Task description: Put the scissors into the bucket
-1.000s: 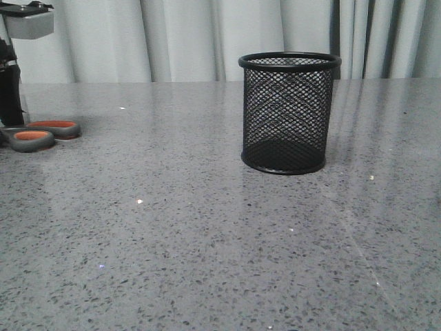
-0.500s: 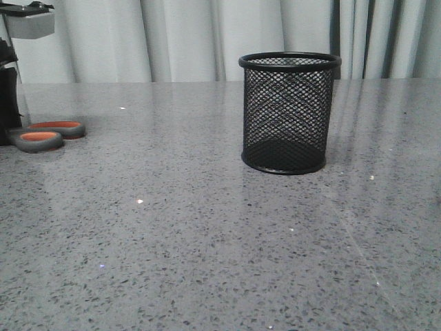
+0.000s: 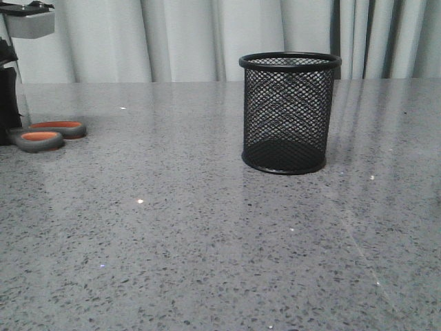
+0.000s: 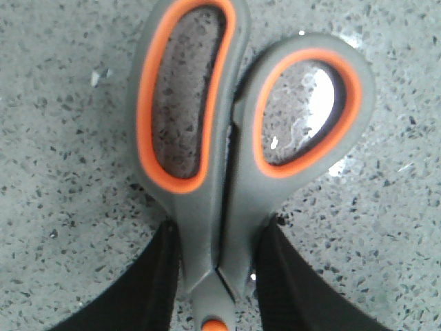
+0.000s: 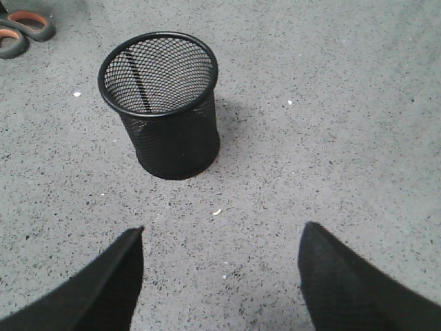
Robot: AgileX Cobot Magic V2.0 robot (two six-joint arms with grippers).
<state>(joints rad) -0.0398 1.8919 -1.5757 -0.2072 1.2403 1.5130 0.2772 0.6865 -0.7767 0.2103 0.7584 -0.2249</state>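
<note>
The scissors (image 3: pixel 41 140) lie flat on the table at the far left, grey handles with orange lining pointing right. My left gripper (image 3: pixel 5 127) stands over them at the frame's edge. In the left wrist view its two black fingers (image 4: pixel 162 276) press on both sides of the scissors' neck (image 4: pixel 238 207), just above the orange pivot dot, so my left gripper (image 4: pixel 220 227) is shut on the scissors. The black mesh bucket (image 3: pixel 286 114) stands upright right of centre, empty. My right gripper (image 5: pixel 222 229) hovers open short of the bucket (image 5: pixel 179 148), with the scissors (image 5: pixel 47 31) far beyond.
The grey speckled table (image 3: pixel 172 227) stretches wide between scissors and bucket. Pale curtains (image 3: pixel 179 38) hang behind the table's far edge. Part of the left arm's mount (image 3: pixel 27 21) shows at the upper left.
The scissors' handles have shifted slightly to the right since a second ago and have barely moved in the last half second. The bucket has stayed put.
</note>
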